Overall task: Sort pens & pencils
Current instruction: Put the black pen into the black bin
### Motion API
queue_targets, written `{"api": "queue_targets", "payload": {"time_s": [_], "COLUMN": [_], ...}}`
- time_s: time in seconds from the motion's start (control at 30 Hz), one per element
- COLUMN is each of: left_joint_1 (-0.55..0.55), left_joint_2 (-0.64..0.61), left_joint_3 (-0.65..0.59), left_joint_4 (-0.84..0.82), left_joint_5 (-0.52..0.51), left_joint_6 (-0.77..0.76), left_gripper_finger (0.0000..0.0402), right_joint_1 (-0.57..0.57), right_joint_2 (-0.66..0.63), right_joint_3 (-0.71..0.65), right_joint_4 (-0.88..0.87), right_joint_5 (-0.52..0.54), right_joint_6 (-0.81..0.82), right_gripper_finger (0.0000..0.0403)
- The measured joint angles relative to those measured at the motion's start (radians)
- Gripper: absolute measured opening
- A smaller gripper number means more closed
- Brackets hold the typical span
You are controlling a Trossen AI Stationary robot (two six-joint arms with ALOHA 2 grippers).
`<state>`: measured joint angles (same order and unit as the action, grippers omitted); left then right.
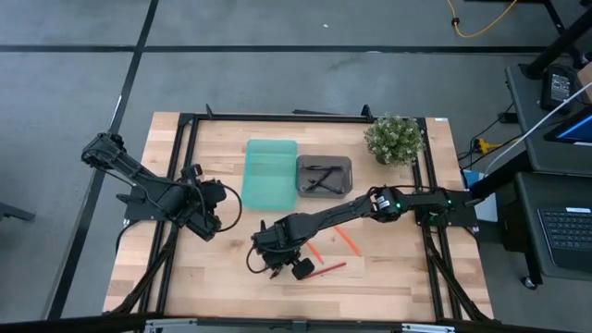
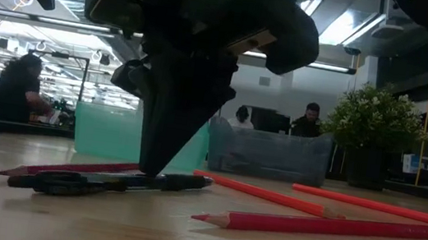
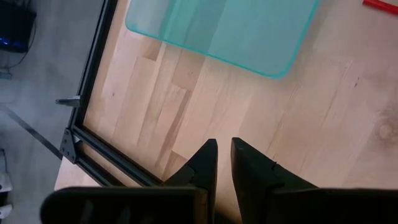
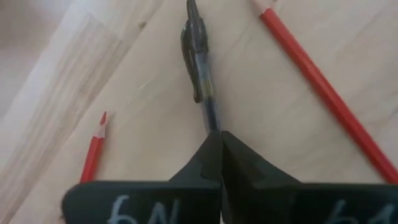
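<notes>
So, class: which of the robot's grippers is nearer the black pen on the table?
The right gripper: it is shut on the black pen at one end, on the tabletop. The left gripper hangs off to the pen's left, near the teal tray, apart from it.

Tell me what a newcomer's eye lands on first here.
The right gripper, down at the table's front middle, with its jaws shut on a black pen among red pencils lying on the wood. Behind it sit a teal tray and a grey tray holding dark pens, with a plant beside them.
</notes>
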<state>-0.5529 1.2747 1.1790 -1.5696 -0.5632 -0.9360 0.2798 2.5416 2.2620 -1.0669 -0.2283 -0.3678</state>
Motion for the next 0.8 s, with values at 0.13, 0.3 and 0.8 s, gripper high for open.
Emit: {"api": "queue_targets", "payload": {"time_s": [0.13,0.3,0.8], "left_joint_1": [0.0,0.0,0.0], "left_joint_2": [0.0,0.0,0.0], "left_joint_3": [0.0,0.0,0.0], "left_joint_4": [0.0,0.0,0.0], "left_joint_5": [0.0,0.0,0.0], "left_joint_6": [-0.003,-0.003,-0.003], "left_gripper_finger": [0.0041,0.0041,0.0041], "right_joint_1": [0.0,-0.005,-0.018], "right_joint_2": [0.0,0.0,-0.003], "right_joint_3": [0.0,0.0,0.0], "right_joint_4": [-0.003,-0.006,-0.013], "right_joint_5": [-0.001,-0.002,-0.034], "right_joint_6": [0.025,0.031,0.032], "right_gripper_finger": [0.0026,0.0053,0.0067]}}
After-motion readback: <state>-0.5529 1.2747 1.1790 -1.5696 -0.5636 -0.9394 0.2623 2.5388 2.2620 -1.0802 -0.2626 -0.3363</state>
